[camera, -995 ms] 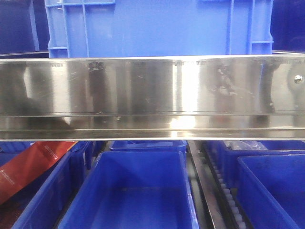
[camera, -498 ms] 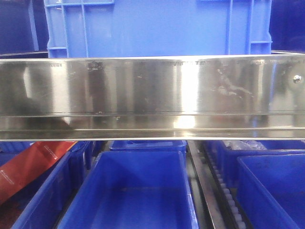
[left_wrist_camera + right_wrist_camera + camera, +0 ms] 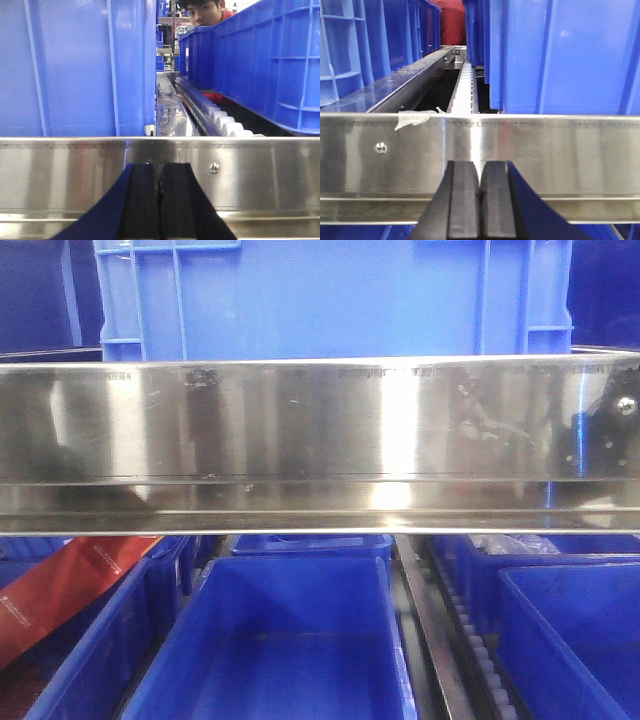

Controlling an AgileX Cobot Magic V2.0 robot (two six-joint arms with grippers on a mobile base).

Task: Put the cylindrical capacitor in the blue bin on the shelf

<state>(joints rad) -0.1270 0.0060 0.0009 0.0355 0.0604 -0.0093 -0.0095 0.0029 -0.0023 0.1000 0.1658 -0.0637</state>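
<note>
The shelf's wide steel front rail (image 3: 320,430) runs across the whole front view. A large blue bin (image 3: 330,300) stands on the tier behind it, and an open blue bin (image 3: 290,640) sits on the tier below. Neither gripper shows in the front view. In the left wrist view my left gripper (image 3: 159,167) is shut, pads touching, close in front of the rail (image 3: 60,175). My right gripper (image 3: 480,165) is also shut, facing the rail (image 3: 570,155). The cylindrical capacitor is out of view; nothing shows between either pair of pads.
More blue bins flank the lower one, and the left one holds a red packet (image 3: 70,590). A white roller track (image 3: 480,650) runs between bins. A person (image 3: 205,12) looks over from behind the shelf. Tape (image 3: 412,119) sticks to the rail's top edge.
A dark reflection has appeared on the right end of the rail in the front view. The bins and rail stand as before.
</note>
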